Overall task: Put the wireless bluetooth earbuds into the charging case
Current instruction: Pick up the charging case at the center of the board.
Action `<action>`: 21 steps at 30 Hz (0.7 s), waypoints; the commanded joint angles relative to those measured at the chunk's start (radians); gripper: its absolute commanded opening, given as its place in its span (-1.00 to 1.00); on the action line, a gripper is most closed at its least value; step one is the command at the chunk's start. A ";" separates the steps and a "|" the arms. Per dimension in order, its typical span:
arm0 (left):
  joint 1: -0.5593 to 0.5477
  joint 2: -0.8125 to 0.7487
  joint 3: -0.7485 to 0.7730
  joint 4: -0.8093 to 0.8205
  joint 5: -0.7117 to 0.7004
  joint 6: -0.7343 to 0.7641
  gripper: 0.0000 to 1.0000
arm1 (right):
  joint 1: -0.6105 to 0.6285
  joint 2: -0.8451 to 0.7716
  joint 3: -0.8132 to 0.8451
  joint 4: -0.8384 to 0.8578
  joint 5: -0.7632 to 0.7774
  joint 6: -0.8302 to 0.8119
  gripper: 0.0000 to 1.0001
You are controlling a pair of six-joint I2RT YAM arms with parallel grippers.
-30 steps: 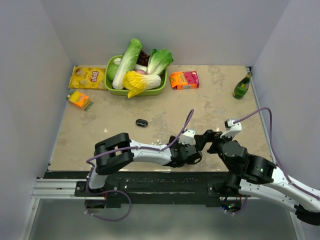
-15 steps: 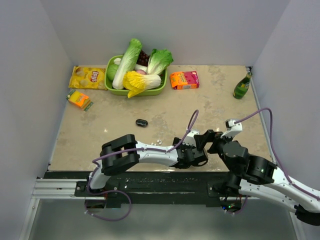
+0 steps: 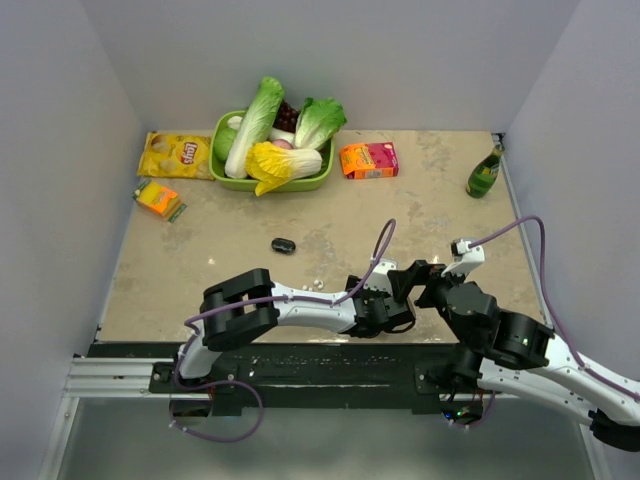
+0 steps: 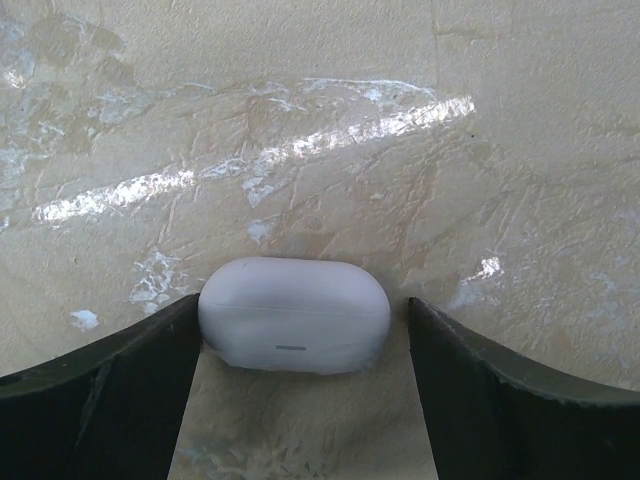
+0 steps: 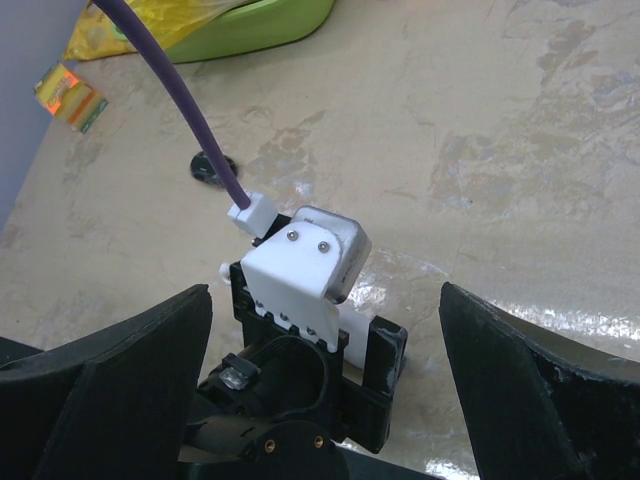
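The charging case (image 4: 293, 315) is seen lying flat on the worktop (image 4: 330, 120) with its lid closed, near the front edge and a little right of centre. It is bracketed by the left tool (image 4: 305, 308), which is set low over it with the fingers still parted wide. The left finger (image 4: 120, 400) is pressed against the case's left end or very nearly so, while a thin strip of worktop is left showing between the case's right end and the other finger. In the top view the case itself is hidden under the left wrist.

The right tool (image 5: 325, 300) is held wide, its fingers spread to either side of the left arm's white camera bracket (image 5: 300, 265), just to the right of it, and nothing is gripped.

A tiny white speck (image 3: 318, 285) can be made out on the worktop just left of the left wrist; it is taken to be the wireless bluetooth earbuds, though it is too small to be told for certain.

A small black oval object (image 3: 283, 245) is placed farther back and to the left. Along the far side, a yellow crisp bag (image 3: 175, 155), a green basket (image 3: 300, 186) of lettuces, an orange-pink box (image 3: 368, 159) and a green bottle (image 3: 484, 172) are ranged from left to right, and an orange packet (image 3: 158, 198) is set near the left edge.
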 commanded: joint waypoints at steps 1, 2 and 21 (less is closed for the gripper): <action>-0.004 0.033 -0.041 -0.054 0.082 -0.030 0.60 | 0.009 -0.030 0.024 -0.017 0.002 0.012 0.96; -0.004 0.030 -0.047 -0.048 0.083 -0.027 0.55 | 0.010 -0.029 0.024 -0.015 0.004 0.012 0.96; 0.068 -0.392 -0.400 0.370 -0.030 0.158 -1.00 | 0.012 0.063 0.304 0.092 0.200 -0.125 0.96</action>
